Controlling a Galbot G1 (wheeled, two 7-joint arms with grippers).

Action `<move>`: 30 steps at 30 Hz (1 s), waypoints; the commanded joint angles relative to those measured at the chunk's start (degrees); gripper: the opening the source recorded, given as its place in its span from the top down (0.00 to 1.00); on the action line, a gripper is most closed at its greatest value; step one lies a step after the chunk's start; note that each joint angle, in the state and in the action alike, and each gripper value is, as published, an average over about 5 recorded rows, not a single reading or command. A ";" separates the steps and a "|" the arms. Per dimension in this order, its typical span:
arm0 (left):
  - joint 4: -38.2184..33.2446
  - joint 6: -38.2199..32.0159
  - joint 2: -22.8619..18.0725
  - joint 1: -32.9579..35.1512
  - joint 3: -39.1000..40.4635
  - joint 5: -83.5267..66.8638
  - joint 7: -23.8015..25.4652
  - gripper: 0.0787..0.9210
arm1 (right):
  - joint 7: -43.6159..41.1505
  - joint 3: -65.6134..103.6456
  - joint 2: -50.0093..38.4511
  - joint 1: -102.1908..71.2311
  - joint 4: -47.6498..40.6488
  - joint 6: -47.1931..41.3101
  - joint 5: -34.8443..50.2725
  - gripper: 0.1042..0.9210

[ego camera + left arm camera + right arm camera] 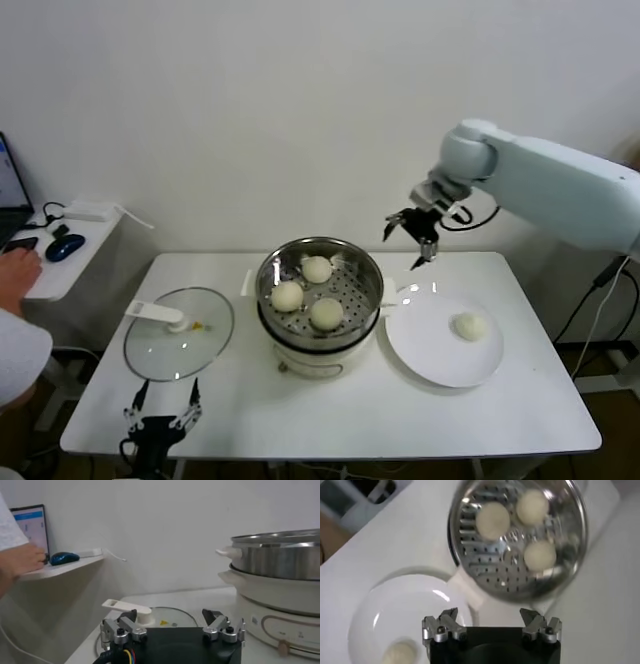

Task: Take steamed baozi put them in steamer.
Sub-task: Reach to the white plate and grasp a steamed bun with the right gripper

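Observation:
Three cream-white baozi lie on the perforated floor of the shiny steamer, which sits on a white pot base mid-table. A fourth baozi rests on the white plate to the steamer's right. My right gripper hangs open and empty in the air behind the gap between steamer and plate. Its wrist view shows the steamer with its baozi and the plate's baozi. My left gripper is parked open at the table's front left edge.
A flat glass lid with a white handle lies left of the steamer, just beyond the left gripper. A side shelf at far left holds a laptop and a mouse, with a person's hand there. A cable hangs at the right.

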 commanded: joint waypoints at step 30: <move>-0.18 -0.43 -0.15 0.79 -0.36 0.45 -0.10 0.12 | 2.49 28.50 -8.74 -34.69 -18.11 -7.00 -14.79 0.12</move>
